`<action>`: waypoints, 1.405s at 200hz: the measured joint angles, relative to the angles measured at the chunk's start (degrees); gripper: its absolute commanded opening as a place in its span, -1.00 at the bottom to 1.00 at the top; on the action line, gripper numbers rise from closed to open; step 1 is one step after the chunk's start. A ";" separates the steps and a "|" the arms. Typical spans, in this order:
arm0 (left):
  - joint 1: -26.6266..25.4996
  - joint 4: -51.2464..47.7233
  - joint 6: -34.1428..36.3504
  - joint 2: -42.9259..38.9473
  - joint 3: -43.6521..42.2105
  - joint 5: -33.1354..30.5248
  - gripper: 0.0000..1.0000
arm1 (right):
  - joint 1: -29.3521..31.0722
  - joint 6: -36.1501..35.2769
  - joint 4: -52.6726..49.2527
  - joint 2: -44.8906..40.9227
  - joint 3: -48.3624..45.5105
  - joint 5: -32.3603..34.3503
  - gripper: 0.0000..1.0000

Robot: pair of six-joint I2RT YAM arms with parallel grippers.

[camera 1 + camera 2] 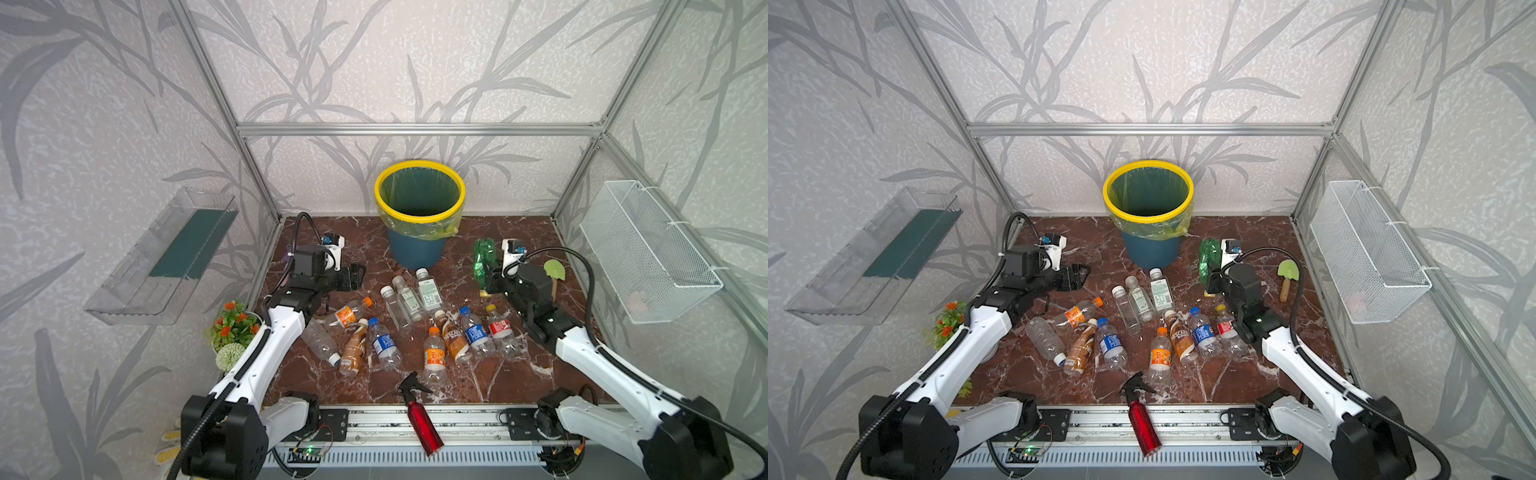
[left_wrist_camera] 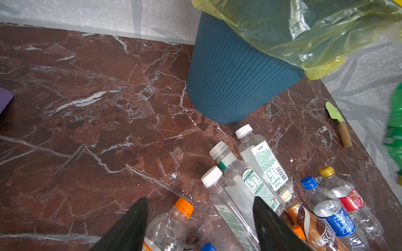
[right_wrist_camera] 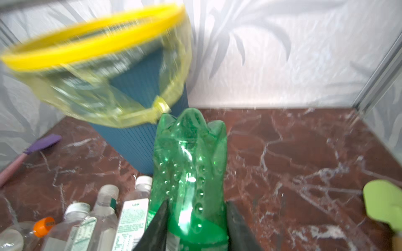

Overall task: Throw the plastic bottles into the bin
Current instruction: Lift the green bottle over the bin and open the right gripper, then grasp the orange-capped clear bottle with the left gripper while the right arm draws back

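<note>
Little of the job looks done. No bottle shows inside the bin (image 1: 415, 251) in both top views, though its lined bottom is dark and hard to read. Eleven plastic bottles lie scattered on the red marble tabletop (image 1: 316, 232), so nearly everything is left to do.

One bottle is on its way. The right gripper (image 3: 196, 203) is clenched around a crumpled green bottle (image 3: 191, 156), gripping it low on the body, with the lobed base sticking out well ahead of the jaws. The bin stands ahead of these jaws and off toward the left arm's side, near but not under them, and its yellow rim looks higher than the bottle's base. I judge the carry needs more lift and a swing across before letting go. The right arm reaches forward, forearm low, wrist raised off the table.

The left gripper (image 2: 200, 200) hangs with its jaws apart and nothing between them. Below and just short of the jaws lies a clear orange-capped bottle (image 2: 169, 226). Beside one finger (image 2: 265, 219) sit three clear white-capped bottles (image 2: 250, 180), and the bin is farther ahead. The left arm is bent at the elbow, its gripper pointing toward the middle of the table.
</note>
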 measured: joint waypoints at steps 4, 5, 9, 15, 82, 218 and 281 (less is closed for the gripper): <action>-0.15 -0.22 -0.07 -0.04 0.02 -0.44 0.45 | 0.26 -0.83 -0.17 -1.70 0.22 0.22 -0.48; -0.24 -0.28 -0.24 -0.09 0.02 -0.52 0.45 | 0.33 -1.09 -0.17 -2.29 0.33 0.31 -0.47; -0.42 -0.48 -0.52 -0.26 0.02 -0.92 0.45 | 0.55 -1.77 -0.33 -3.80 0.63 0.44 -0.47; -0.81 -0.74 -1.11 -0.72 -0.02 -1.40 0.45 | 0.92 -2.91 -0.50 -5.92 1.42 0.48 -0.47; -3.28 -6.03 -9.05 -16.31 -9.05 -11.74 0.54 | 1.46 -7.06 -4.20 15.96 43.15 -10.49 -0.23; -3.23 -21.73 4.98 4.74 4.90 -12.57 0.76 | -3.58 -1.97 -12.61 12.44 33.20 -12.96 1.00; -3.34 -26.25 18.18 9.01 4.61 -13.94 0.79 | -13.57 4.66 -11.58 1.27 10.01 -14.56 0.99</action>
